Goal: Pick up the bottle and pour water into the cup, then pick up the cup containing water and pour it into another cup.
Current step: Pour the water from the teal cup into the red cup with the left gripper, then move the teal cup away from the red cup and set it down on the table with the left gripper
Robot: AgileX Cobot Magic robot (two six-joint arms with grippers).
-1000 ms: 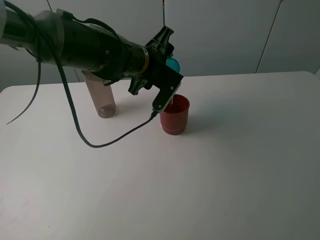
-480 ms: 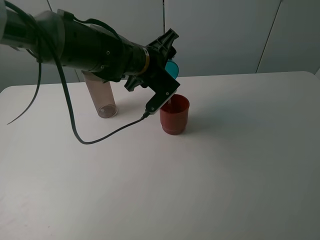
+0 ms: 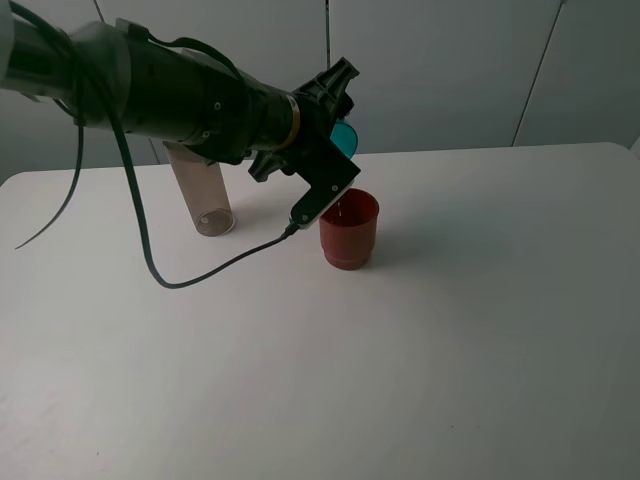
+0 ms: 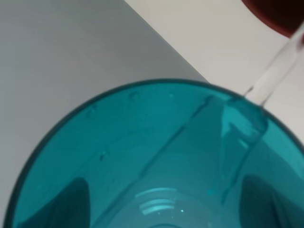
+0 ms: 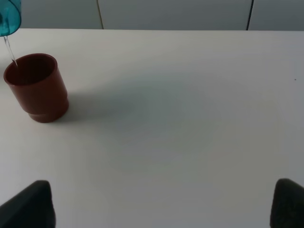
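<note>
Teal cup [image 4: 156,161]: I see it tipped over in my left gripper [image 3: 338,125], held above the red cup, its rim low toward that cup.
Water stream [image 4: 273,76]: a thin thread runs off the teal rim into the red cup.
Red cup [image 3: 349,229]: upright on the white table [image 3: 450,330], near the middle, just under the tilted teal cup.
Bottle [image 3: 203,192]: standing upright behind my left arm [image 3: 170,90], well apart from the red cup.
Left jaws: pinching the teal cup, by the wrist view.
Right gripper [image 5: 161,204]: both fingertips [image 5: 28,204] sit wide apart at the frame's corners, nothing between them, away from the cups.
</note>
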